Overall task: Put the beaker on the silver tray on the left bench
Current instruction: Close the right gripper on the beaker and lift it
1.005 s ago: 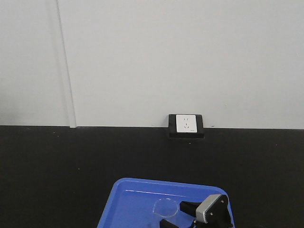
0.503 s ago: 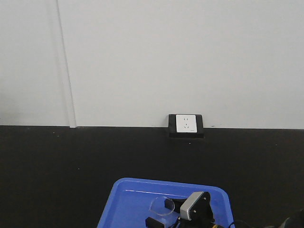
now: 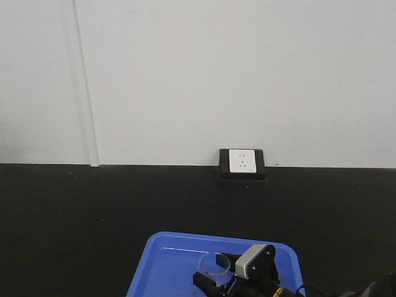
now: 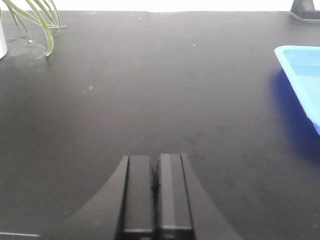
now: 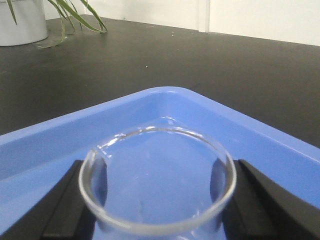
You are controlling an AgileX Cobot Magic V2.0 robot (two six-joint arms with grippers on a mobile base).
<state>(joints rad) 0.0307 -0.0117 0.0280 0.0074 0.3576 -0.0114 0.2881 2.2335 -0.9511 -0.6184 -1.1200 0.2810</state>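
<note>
Jaws of the right gripper (image 5: pixel 157 202) clamp the beaker (image 5: pixel 157 175) by its side walls, inside the blue tray (image 5: pixel 165 93). Light, slick, breakable glass likely needs a gentle mid-wall hold. The left gripper (image 4: pixel 156 180), jaws together, hovers over the black tabletop (image 4: pixel 150 75) beside the tray.

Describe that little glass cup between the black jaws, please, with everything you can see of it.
The beaker is a small, clear glass cylinder with a thickened round rim. It is open at the top and looks empty. It stands upright over the blue tray, whose colour shows straight through its wall. The right arm's black jaws press against two opposite sides of it. Whether its base touches the tray floor cannot be seen.
</note>
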